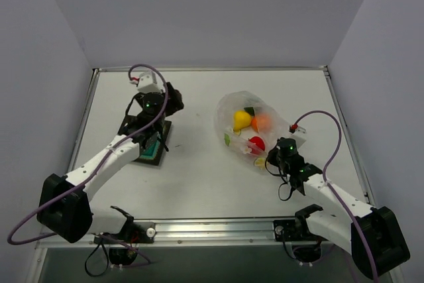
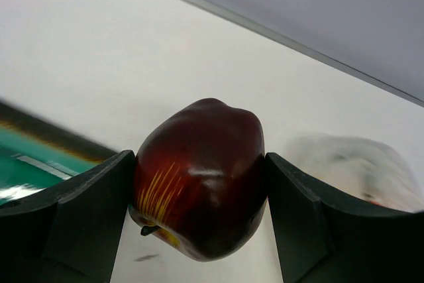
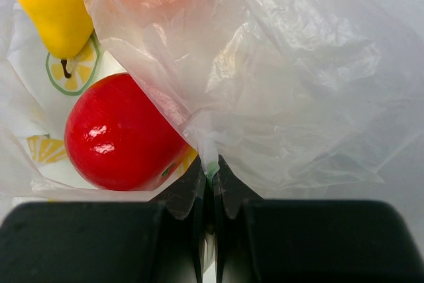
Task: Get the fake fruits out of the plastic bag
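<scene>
My left gripper [image 2: 199, 190] is shut on a dark red-brown ball [image 2: 199, 178] with yellow streaks, held above the table beside the tray; in the top view the left gripper [image 1: 158, 112] hides the fruit. The clear plastic bag [image 1: 246, 127] with citrus prints lies right of centre. It holds a yellow pear shape [image 1: 241, 119], an orange fruit [image 1: 262, 122] and a red ball [image 1: 256, 143]. My right gripper [image 3: 212, 175] is shut on a fold of the plastic bag [image 3: 285, 77] at its near edge, next to the red ball [image 3: 119, 134] and the pear [image 3: 53, 4].
A dark square tray with teal centre [image 1: 151, 145] lies under the left arm, and its edge shows in the left wrist view [image 2: 33, 157]. Grey walls enclose the table on the far, left and right sides. Cables loop over both arms.
</scene>
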Robot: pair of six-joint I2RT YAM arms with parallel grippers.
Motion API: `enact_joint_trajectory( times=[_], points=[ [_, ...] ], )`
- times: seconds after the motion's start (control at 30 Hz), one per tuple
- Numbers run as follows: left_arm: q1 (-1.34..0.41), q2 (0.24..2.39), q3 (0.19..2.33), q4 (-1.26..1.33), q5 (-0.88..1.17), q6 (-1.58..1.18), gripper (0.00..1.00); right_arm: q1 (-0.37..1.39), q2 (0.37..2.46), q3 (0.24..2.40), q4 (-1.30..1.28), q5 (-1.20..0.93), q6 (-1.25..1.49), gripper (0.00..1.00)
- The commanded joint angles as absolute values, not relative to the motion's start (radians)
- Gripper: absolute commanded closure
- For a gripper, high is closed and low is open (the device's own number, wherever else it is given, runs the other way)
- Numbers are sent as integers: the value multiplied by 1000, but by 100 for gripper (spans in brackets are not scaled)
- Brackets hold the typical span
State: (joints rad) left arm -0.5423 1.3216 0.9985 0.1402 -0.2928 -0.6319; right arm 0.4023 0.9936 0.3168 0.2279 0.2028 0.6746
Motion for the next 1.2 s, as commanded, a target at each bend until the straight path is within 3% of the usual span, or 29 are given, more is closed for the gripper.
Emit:
enact_joint_trajectory(
  times=[0.0, 0.23, 0.43, 0.7, 0.9, 1.17],
  points=[
    [-451, 1292, 940, 34, -497, -716, 71, 411, 970, 311, 241, 232, 661, 100],
    [-249, 1377, 870, 9, -540, -767, 71, 413, 954, 307, 248, 224, 655, 100],
    [-193, 1459, 897, -37, -592, -753, 69, 413, 956, 307, 250, 222, 653, 100],
    [-176, 1534, 893, 9, -569, -730, 43, 414, 956, 305, 252, 219, 652, 100],
    [-179, 1496, 884, 31, -525, -730, 7, 414, 957, 307, 250, 224, 653, 100],
    [-343, 1313, 862, 37, -515, -707, 0, 414, 940, 302, 244, 227, 658, 100]
  ],
)
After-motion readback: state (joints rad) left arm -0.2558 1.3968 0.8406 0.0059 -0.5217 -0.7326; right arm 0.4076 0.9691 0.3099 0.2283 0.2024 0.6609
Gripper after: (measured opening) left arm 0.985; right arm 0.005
